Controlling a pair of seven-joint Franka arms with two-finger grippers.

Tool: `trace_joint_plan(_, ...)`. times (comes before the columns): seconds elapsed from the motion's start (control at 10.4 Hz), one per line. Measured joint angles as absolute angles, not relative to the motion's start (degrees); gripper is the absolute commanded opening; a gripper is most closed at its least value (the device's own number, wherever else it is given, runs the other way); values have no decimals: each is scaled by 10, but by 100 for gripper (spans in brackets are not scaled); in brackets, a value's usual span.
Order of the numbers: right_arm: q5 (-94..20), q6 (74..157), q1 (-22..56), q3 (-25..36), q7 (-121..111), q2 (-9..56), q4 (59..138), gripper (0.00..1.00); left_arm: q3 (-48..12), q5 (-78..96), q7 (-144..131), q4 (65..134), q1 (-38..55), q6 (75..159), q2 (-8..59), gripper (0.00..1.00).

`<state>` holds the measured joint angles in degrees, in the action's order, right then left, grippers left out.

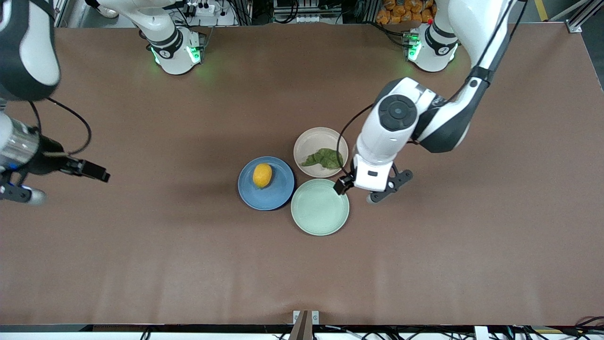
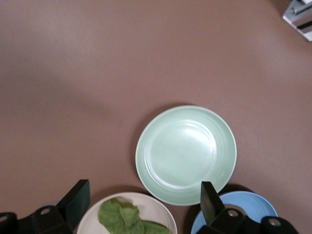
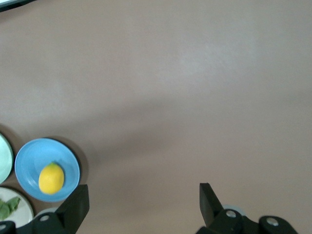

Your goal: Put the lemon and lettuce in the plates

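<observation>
Both grippers, left (image 1: 367, 191) and right (image 1: 61, 182), hang open-fingered.

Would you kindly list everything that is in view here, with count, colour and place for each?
lemon: one, yellow, on the blue plate.
lettuce: one leaf, dark green, on the beige plate.
blue plate: one, blue, toward the right arm's end of the three plates.
beige plate: one, pale beige-pink, farthest of the three from the front camera.
mint plate: one, pale mint green, nothing on it, nearest the front camera.
table: one, brown.
left gripper: one, black fingers, open, holding nothing, beside the mint plate's rim.
right gripper: one, open, holding nothing, over the right arm's end of the table, moving.
</observation>
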<state>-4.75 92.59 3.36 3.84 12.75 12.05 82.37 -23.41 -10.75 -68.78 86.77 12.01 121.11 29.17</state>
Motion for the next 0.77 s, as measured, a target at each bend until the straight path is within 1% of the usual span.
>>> trace_joint_plan(0.19, -44, 913, 26, 39, 127, 100, 824, 100, -233, -108, -634, 862, 93, 1210, 285, 100)
trace_joint_plan(0.48, -39, 913, 23, 39, 127, 95, 819, 100, -233, -108, -575, 860, 65, 1196, 273, 100)
trace_joint_plan(0.77, -10, 879, 21, 38, 127, 86, 815, 100, -233, -108, -500, 859, 29, 1183, 261, 100)
